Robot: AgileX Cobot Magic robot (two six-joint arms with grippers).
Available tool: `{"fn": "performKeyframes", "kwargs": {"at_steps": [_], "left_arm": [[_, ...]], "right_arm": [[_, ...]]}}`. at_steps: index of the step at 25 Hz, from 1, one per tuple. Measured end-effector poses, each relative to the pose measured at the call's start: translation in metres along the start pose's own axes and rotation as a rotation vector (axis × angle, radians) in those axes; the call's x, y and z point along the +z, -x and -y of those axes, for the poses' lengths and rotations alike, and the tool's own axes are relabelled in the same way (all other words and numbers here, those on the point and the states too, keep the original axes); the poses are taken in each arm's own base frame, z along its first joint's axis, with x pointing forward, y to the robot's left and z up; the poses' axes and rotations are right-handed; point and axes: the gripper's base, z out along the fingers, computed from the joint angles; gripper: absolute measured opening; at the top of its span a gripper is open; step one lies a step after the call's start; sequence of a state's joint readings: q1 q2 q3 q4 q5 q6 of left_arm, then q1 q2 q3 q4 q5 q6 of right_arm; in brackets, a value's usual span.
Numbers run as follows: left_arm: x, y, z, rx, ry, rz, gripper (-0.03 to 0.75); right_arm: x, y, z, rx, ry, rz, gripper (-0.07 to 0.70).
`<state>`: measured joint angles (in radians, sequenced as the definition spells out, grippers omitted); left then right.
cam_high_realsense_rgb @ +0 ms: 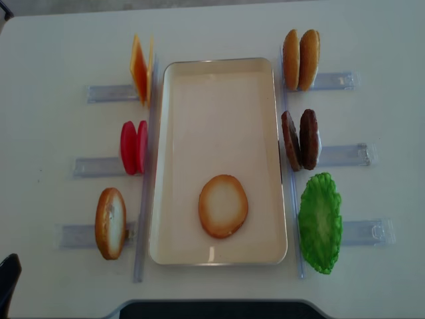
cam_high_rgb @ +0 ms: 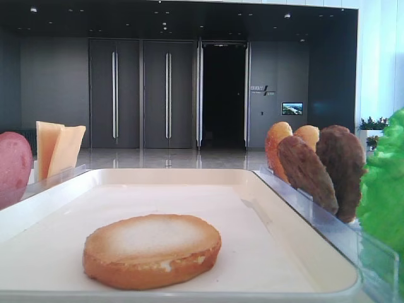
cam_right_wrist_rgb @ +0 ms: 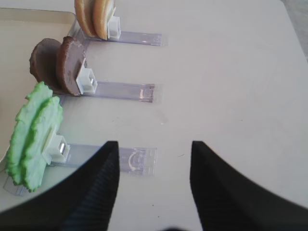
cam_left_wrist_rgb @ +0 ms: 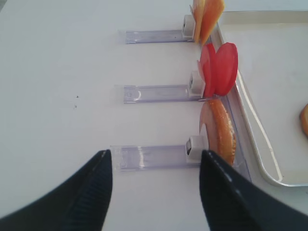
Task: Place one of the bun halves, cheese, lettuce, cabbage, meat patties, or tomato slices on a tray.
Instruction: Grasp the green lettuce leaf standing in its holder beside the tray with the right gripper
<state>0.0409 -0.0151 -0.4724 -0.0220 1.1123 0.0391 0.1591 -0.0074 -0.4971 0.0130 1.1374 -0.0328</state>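
**One bun half down, both grippers empty**

A round golden-brown bun half (cam_high_realsense_rgb: 223, 205) lay flat, pale face up, on the cream-white rectangular tray (cam_high_realsense_rgb: 219, 73). We saw the left gripper (cam_left_wrist_rgb: 154, 185) spread and empty; ahead of it another bun half (cam_left_wrist_rgb: 222, 130) stood in a clear plastic rack (cam_left_wrist_rgb: 154, 157), pinkish-red tomato slices (cam_left_wrist_rgb: 219, 68) beyond. The right gripper (cam_right_wrist_rgb: 154, 175) was likewise spread; ahead and to its left stood ruffled green lettuce (cam_right_wrist_rgb: 33, 134), farther on dark brown meat patties (cam_right_wrist_rgb: 60, 65).

We judged that a hasty pinch on the floppy lettuce might let it slip. Only the overhead view showed the whole tray; only the wrist views showed the jaws.
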Motion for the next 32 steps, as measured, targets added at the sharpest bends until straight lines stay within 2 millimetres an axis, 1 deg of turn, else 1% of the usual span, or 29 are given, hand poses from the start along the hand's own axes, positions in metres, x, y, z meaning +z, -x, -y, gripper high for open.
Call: {"fn": "performKeyframes", "kwargs": {"at_steps": [7,12,15,19,25,28,32], "left_arm": [[0.0,0.0,0.0,0.0,0.0,0.0,0.447],[0.0,0.0,0.0,0.0,0.0,0.0,0.447],[0.0,0.0,0.0,0.0,0.0,0.0,0.447],[0.0,0.0,0.0,0.0,0.0,0.0,0.447],[0.0,0.0,0.0,0.0,0.0,0.0,0.447],[0.0,0.0,0.0,0.0,0.0,0.0,0.447],[0.0,0.0,0.0,0.0,0.0,0.0,0.447]], "right_arm": [[0.0,0.0,0.0,0.017,-0.003,0.0,0.357],[0.0,0.0,0.0,0.068,0.005,-0.001,0.357],[0.006,0.005,-0.001,0.078,0.012,-0.053,0.357],[0.012,0.025,-0.002,0.093,0.033,-0.13,0.357],[0.021,0.061,-0.001,0.096,0.033,-0.281,0.357],[0.032,0.08,-0.001,0.098,0.031,-0.356,0.357],[0.05,0.097,0.0,0.1,0.029,-0.431,0.357]]}}
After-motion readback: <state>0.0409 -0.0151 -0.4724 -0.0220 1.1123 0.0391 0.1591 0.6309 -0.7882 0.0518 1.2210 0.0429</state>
